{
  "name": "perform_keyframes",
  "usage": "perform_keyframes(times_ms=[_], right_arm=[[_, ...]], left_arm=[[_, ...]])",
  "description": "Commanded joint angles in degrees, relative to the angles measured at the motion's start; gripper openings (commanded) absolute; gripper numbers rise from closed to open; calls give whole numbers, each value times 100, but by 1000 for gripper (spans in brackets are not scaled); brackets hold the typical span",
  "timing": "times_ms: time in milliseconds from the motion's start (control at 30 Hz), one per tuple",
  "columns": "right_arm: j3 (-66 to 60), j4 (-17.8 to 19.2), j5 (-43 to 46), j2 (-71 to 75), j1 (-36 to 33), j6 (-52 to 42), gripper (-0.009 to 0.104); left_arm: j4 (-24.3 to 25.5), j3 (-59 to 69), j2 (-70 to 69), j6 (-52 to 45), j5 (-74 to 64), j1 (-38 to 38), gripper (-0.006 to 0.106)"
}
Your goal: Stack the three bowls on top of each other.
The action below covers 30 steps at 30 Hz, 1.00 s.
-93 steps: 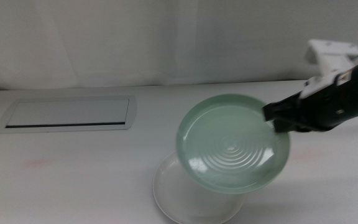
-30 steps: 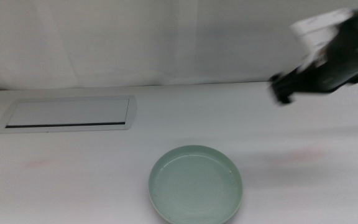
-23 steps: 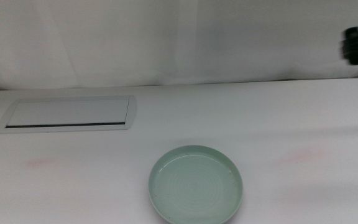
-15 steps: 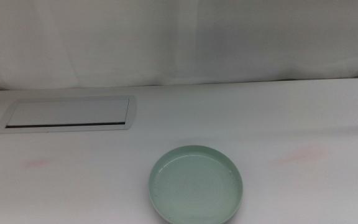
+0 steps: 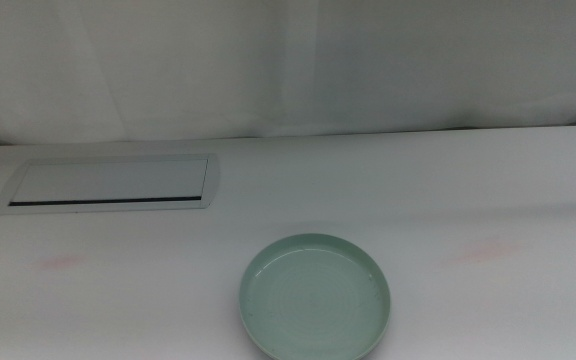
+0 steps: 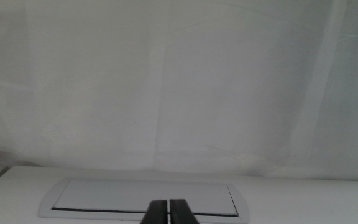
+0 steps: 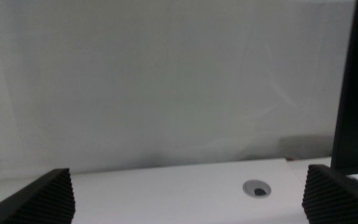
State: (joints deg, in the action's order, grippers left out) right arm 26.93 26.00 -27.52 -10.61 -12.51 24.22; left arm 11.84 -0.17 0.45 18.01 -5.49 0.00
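A white table [image 5: 448, 190] fills the middle view, with a white curtain [image 5: 288, 60] across the top of the frame. At the left of centre lies a flat white panel [image 5: 108, 183] with a dark slot. The green bowl [image 5: 314, 297] sits at the bottom centre, upright, with nothing touching it; whether other bowls lie beneath it cannot be told. Neither arm shows here. The left gripper [image 6: 169, 211] has its jaws pressed together, the panel beyond them. The right gripper [image 7: 188, 193] has its jaws spread wide, holding nothing, and beyond them is a small round hole [image 7: 256, 188] in the table.

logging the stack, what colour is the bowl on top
Pale mint green bowl, plain with faint rings inside; clearest in the middle view.
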Motion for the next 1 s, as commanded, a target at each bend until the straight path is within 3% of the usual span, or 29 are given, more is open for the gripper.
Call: perform_keyframes(times_ms=[0,100,467,600,733,967], right_arm=[[-429,-20,99,639,49,-5,102],[-990,-20,208,1311,49,-19,102],[-2274,-182,911,1247,49,-19,102],[-2556,-551,1043,1247,49,-135,102],[-2911,-1341,1705,1247,49,-1202,102],[-2899,-1120,1612,1247,49,-1522,102]], left_arm=[[-24,167,-217,37,29,10,-3],[-24,167,-217,37,29,10,-3],[-24,167,-229,37,31,10,-3],[-24,167,-229,37,31,10,-3],[-24,154,-229,37,141,10,-3],[-24,154,-229,37,141,10,-3]])
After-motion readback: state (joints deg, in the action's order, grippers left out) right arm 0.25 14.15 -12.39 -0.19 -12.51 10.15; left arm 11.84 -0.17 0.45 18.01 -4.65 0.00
